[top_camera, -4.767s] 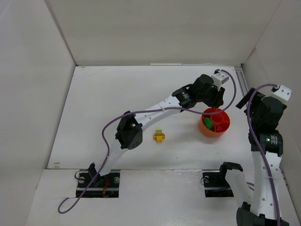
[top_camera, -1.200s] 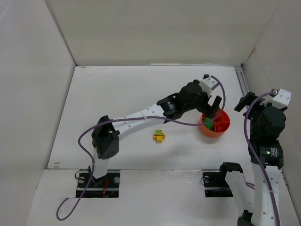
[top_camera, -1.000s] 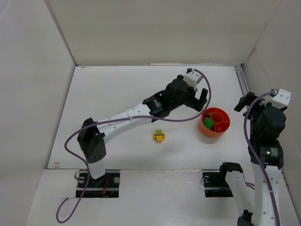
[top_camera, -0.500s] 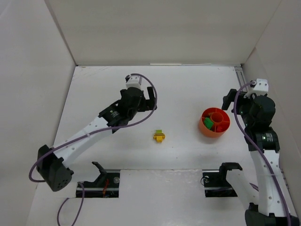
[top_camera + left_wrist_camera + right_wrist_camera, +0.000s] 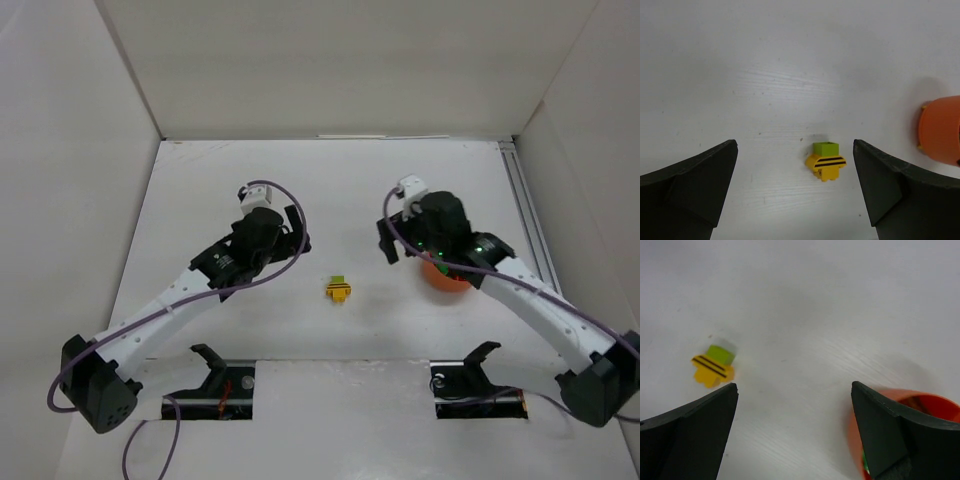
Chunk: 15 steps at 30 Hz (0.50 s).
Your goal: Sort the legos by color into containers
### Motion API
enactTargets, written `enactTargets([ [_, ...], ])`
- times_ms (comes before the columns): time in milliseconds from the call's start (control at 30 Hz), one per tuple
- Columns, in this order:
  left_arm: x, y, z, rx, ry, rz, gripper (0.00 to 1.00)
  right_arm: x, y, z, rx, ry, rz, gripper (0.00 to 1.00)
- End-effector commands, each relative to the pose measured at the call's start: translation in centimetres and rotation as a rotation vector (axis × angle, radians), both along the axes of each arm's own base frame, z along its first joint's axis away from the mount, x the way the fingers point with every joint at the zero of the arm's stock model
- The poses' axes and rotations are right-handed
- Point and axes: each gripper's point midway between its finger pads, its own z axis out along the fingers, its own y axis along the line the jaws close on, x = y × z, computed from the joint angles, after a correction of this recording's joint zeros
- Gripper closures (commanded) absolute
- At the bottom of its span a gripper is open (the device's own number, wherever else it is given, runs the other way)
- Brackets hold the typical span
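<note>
Legos: two lie out on the surface [image 5: 200, 200], a yellow lego [image 5: 825, 166] with black stripes and a lime lego [image 5: 825, 148] touching its far side. I cannot tell whether they are clipped together or only butted.

Left gripper [image 5: 794, 147]: jaws spread wide, nothing between them. It hangs above the surface with the pair framed in the gap, a little right of centre.

Right gripper [image 5: 794, 387]: likewise wide and empty, hovering. The pair lies off toward its left finger, and the bowl [image 5: 900, 397] sits under its right finger.

Outward: the pair sits about mid-surface, nearer the near edge than the far one. The bowl stands well apart from it, toward the right edge, and in the overhead view the right arm covers most of it. The right wrist view shows a bit of green inside the rim. The dividers and other contents are hidden.

Step in hand, as I read it: approach to the last loose pieces, neither arm yet committed. The left gripper looks better lined up.

Next move calls for:
- Centring the jaws on the pair, since the pieces are far smaller than the gap.
- Coming down low to the surface before narrowing.
- Splitting the pair if it is joined, because the two colours belong in different compartments. One gripper may have to pin the yellow lego while the other takes the lime.
- Keeping the arms from crowding each other.
</note>
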Motion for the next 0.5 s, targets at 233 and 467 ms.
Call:
enactTargets([
  [233,-4.5,1.4,-3.3,-0.078,0.116,-0.019,0.0,-0.3,10.3,-4.8,0.06,0.133,0.079,0.15],
  [467,-6.5,1.9,-3.8,-0.126,0.145,-0.03,0.0,0.3,14.2,-7.3,0.135,0.206,-0.039,0.19],
])
